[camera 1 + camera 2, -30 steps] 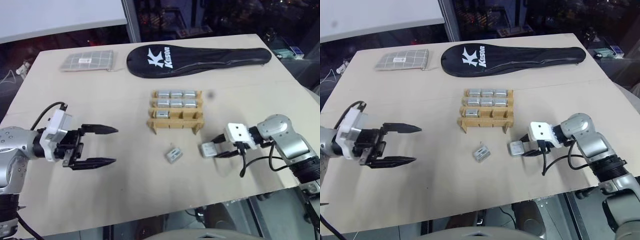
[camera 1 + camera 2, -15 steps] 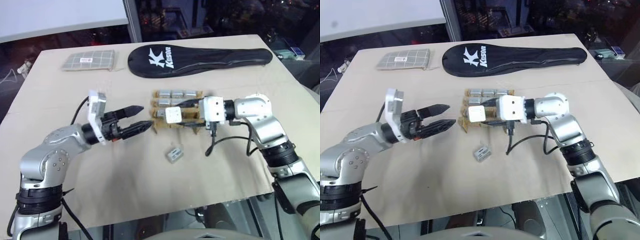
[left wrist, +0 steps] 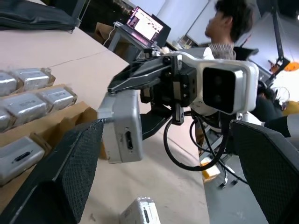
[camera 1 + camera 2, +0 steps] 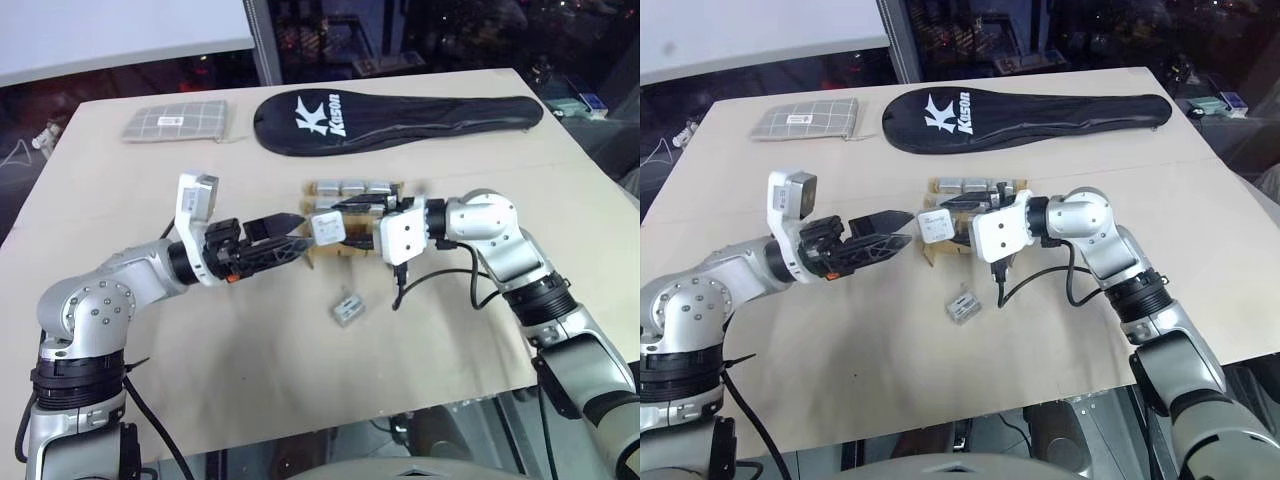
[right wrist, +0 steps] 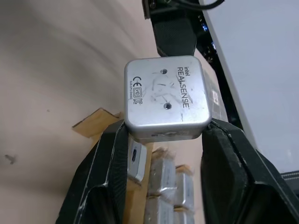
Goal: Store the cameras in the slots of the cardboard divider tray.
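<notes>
My right gripper (image 4: 336,225) is shut on a silver-grey camera (image 4: 325,228) and holds it in the air just in front of the cardboard divider tray (image 4: 350,252). In the right wrist view its fingers (image 5: 107,172) clamp the camera (image 5: 166,98) by two opposite sides. My left gripper (image 4: 292,240) is open, level, and points at that camera, fingertips just short of it. In the left wrist view the held camera (image 3: 122,126) hangs between the wide-spread fingers (image 3: 70,172). Several cameras (image 4: 350,187) fill the tray's far slots. One loose camera (image 4: 347,308) lies on the table nearer me.
A long black racket cover (image 4: 395,115) lies across the table's far side, with a grey checked pouch (image 4: 177,122) at the far left. A person (image 3: 224,28) sits beyond the table's right side, near a laptop (image 3: 145,23).
My right gripper lifted the camera from the table's right front and carried it left, up to the tray. The left arm swung right and rolled, ending with its fingers facing the held camera.
</notes>
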You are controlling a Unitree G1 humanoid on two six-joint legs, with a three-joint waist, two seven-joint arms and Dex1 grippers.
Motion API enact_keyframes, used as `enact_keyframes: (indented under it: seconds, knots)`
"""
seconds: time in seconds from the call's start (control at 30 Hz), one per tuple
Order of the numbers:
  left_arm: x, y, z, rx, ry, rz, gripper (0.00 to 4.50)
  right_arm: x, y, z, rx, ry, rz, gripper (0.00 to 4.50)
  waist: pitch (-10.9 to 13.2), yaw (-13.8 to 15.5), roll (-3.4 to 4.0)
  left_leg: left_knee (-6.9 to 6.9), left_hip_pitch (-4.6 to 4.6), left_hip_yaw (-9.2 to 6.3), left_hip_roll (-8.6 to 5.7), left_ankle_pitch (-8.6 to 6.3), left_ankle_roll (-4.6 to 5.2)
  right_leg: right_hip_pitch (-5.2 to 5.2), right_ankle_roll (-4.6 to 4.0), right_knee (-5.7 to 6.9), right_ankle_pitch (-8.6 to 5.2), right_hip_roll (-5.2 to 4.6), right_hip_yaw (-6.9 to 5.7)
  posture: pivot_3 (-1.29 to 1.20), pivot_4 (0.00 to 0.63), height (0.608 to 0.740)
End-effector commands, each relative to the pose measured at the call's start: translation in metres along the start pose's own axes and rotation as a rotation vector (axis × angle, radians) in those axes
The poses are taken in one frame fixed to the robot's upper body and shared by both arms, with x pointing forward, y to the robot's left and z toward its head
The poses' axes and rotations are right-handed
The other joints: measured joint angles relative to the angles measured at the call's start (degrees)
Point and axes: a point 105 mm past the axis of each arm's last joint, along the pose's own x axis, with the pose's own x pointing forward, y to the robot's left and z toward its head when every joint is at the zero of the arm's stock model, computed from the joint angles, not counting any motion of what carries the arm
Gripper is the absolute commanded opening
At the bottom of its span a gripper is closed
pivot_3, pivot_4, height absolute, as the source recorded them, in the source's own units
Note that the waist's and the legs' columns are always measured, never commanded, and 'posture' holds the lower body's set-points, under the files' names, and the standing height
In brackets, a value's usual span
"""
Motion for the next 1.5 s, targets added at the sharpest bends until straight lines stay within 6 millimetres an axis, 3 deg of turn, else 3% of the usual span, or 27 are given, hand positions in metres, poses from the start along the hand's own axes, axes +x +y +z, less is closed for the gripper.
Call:
enact_keyframes:
  seconds: [0.03, 0.3, 0.47, 0.6, 0.63, 0.83, 0.97, 1.03, 1.27, 1.4, 1.5]
  knots:
    - [-0.003, -0.003, 0.008, 0.035, -0.001, -0.013, 4.5, 0.004, -0.016, 0.023, -0.128, -0.062, -0.043, 1.7, 0.0, 0.0, 0.0, 0.0, 0.0, 0.0, 0.0, 0.0, 0.0, 0.0, 0.0, 0.0, 0.0, 0.0, 0.0, 0.0, 0.15, 0.74]
    - [-0.003, -0.002, 0.005, 0.028, 0.007, -0.021, 4.5, 0.004, -0.018, 0.027, -0.148, -0.081, -0.055, 1.7, 0.0, 0.0, 0.0, 0.0, 0.0, 0.01, 0.0, 0.02, -0.03, 0.0, 0.0, -0.02, 0.0, -0.01, 0.01, 0.0, 0.15, 0.74]
    - [-0.003, 0.0, 0.009, 0.018, -0.017, -0.02, 2.82, 0.005, -0.019, 0.031, -0.156, -0.093, -0.054, 1.7, 0.0, 0.0, 0.0, 0.0, 0.0, 0.01, 0.0, 0.01, -0.02, 0.0, 0.0, -0.02, 0.0, 0.0, 0.02, 0.0, 0.15, 0.74]
    - [-0.004, 0.002, 0.009, 0.012, -0.011, -0.02, 0.84, 0.007, -0.019, 0.037, -0.168, -0.107, -0.05, 1.7, 0.0, 0.0, 0.0, 0.0, 0.0, 0.0, 0.0, 0.0, -0.01, 0.0, 0.0, -0.02, 0.0, 0.0, 0.01, 0.0, 0.15, 0.74]
    - [-0.004, 0.002, 0.009, 0.013, -0.011, -0.021, 0.62, 0.008, -0.019, 0.039, -0.17, -0.109, -0.048, 1.7, 0.0, 0.0, 0.0, 0.0, 0.0, 0.0, 0.0, 0.0, 0.0, 0.0, 0.0, -0.02, 0.0, 0.0, 0.01, 0.0, 0.15, 0.74]
    - [-0.002, 0.002, 0.007, 0.029, 0.01, -0.025, 0.63, 0.012, -0.016, 0.045, -0.087, -0.097, -0.029, 1.7, 0.0, 0.0, 0.0, 0.0, 0.0, 0.0, 0.0, 0.0, 0.0, 0.0, 0.0, -0.02, 0.0, -0.01, 0.0, 0.0, 0.15, 0.74]
    - [0.004, 0.003, 0.004, 0.046, 0.055, -0.038, 0.63, -0.002, -0.016, 0.042, 0.049, -0.065, -0.045, 3.78, 0.0, 0.1, 0.0, 0.0, -0.01, -0.03, 0.0, -0.02, 0.04, 0.0, 0.0, -0.01, 0.0, -0.01, -0.01, 0.0, 0.15, 0.74]
    - [0.009, 0.003, 0.005, 0.096, 0.072, -0.044, 0.63, -0.013, -0.015, 0.041, 0.105, -0.053, -0.049, 4.47, 0.0, 0.4, 0.0, 0.0, -0.02, -0.04, -0.01, -0.04, 0.07, 0.0, 0.0, -0.02, 0.0, -0.02, -0.02, 0.0, 0.15, 0.74]
    - [0.038, 0.028, 0.006, 0.429, 0.093, -0.082, 0.63, -0.083, 0.005, 0.041, 0.589, -0.078, -0.161, 4.47, 0.0, 2.2, 0.06, 0.07, -0.3, -0.01, -0.13, -0.04, 0.1, -0.01, -0.01, -0.15, -0.01, -0.08, -0.26, 0.0, 0.15, 0.74]
    - [0.058, 0.045, -0.004, 0.549, 0.107, -0.155, 0.63, -0.119, 0.035, 0.035, 0.882, -0.009, -0.226, 4.47, 0.0, 2.7, 0.04, 0.17, -0.35, -0.01, -0.29, -0.11, 0.22, 0.0, -0.01, -0.16, -0.01, -0.05, -0.31, 0.0, 0.15, 0.74]
    - [0.068, 0.056, -0.006, 0.594, 0.114, -0.188, 0.63, -0.143, 0.06, 0.029, 0.949, 0.097, -0.297, 4.47, 0.0, 2.8, 0.02, 0.26, -0.4, 0.07, -0.29, -0.14, 0.28, 0.0, 0.0, -0.16, -0.01, -0.05, -0.27, 0.0, 0.15, 0.74]
